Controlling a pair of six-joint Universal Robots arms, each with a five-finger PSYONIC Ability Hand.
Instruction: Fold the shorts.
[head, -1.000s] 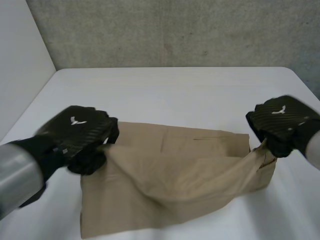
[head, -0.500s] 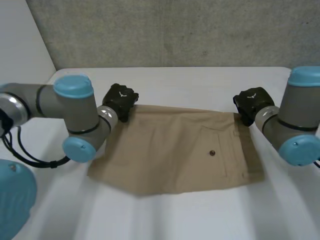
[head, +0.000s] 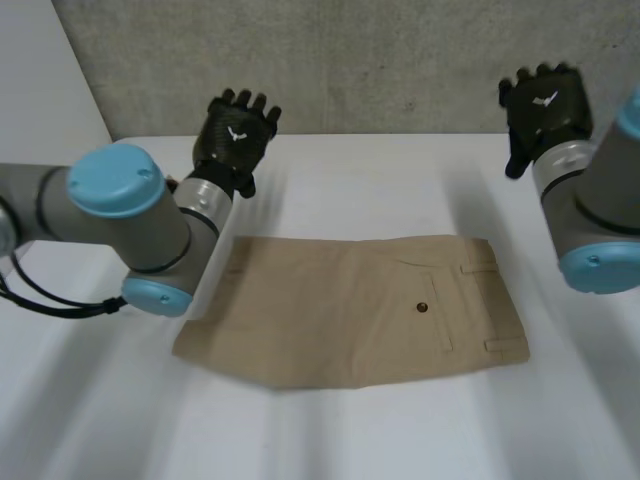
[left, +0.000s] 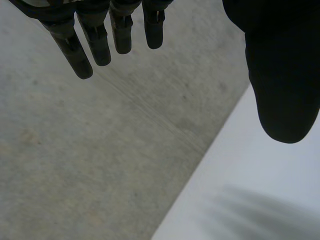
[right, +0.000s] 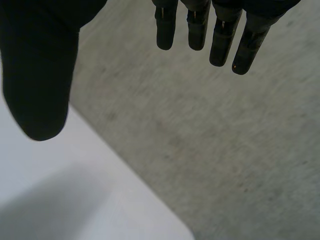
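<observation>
Khaki shorts (head: 350, 310) lie flat in the middle of the white bench (head: 400, 190), doubled over so one leg sits on the other. The waistband end with belt loops (head: 478, 268) is toward the robot's right, the leg hem toward its left. Back pocket (head: 435, 300) and dark button (head: 422, 307) face up, so the seat side is outermost. Judged from that, one fold is done and a second across the length may be left. Left hand (head: 235, 135) and right hand (head: 545, 100) are both up off the cloth and well apart from it, over the far bench edge against the concrete wall (head: 380, 60). Neither touches the shorts, likely held clear so the cloth lies undisturbed. In the left wrist view the fingers (left: 80, 55) are straight and spread, the thumb (left: 282, 75) away from them, nothing held. The right hand's fingers (right: 220, 40) are the same, thumb (right: 35, 75) apart, empty. The left arm (head: 130, 215) is just beside the shorts' far hem-side corner, which is in view. The lower layer is out of sight. The near hem corner looks slanted, not square.
</observation>
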